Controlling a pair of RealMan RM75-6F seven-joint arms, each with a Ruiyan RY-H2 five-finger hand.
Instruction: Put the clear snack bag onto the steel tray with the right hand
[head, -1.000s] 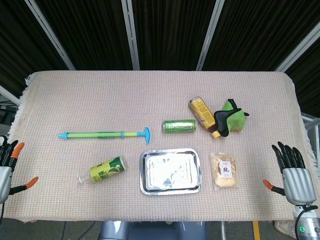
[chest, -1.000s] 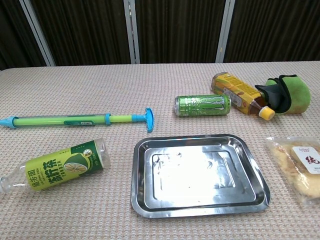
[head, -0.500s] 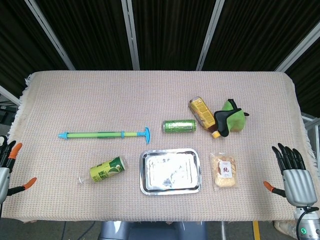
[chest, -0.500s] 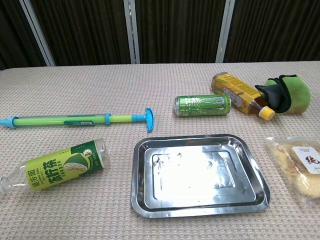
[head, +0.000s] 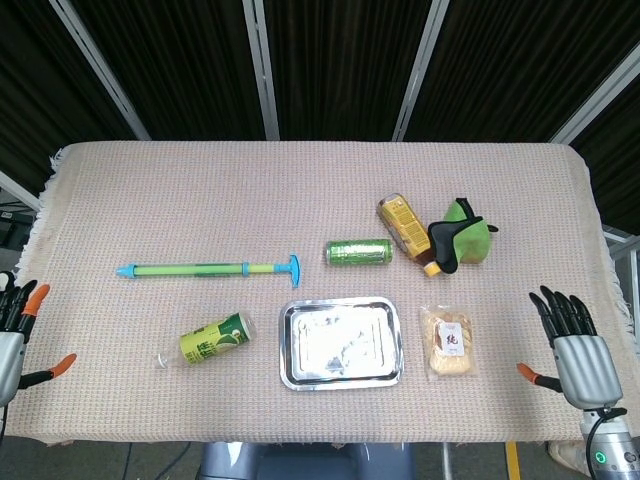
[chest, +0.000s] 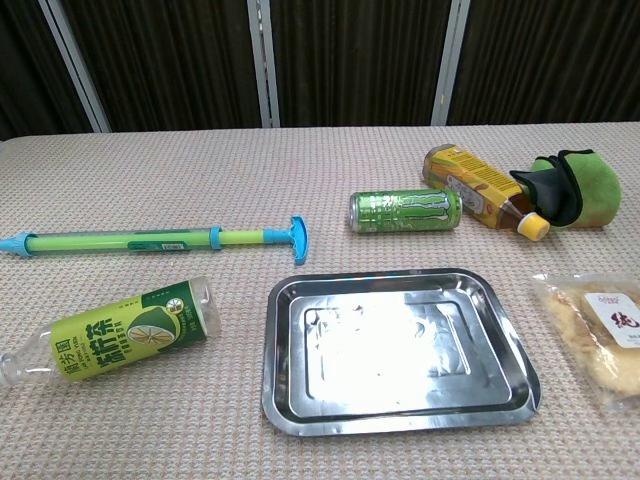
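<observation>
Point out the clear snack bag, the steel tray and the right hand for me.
clear snack bag (head: 448, 342), head view, middle of the bag.
steel tray (head: 341, 377), head view, near rim.
right hand (head: 571, 352), head view, back of the hand.

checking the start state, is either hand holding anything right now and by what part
Nothing is held. The right hand and left hand are open at the table's edges. The clear snack bag lies untouched beside the steel tray.
</observation>
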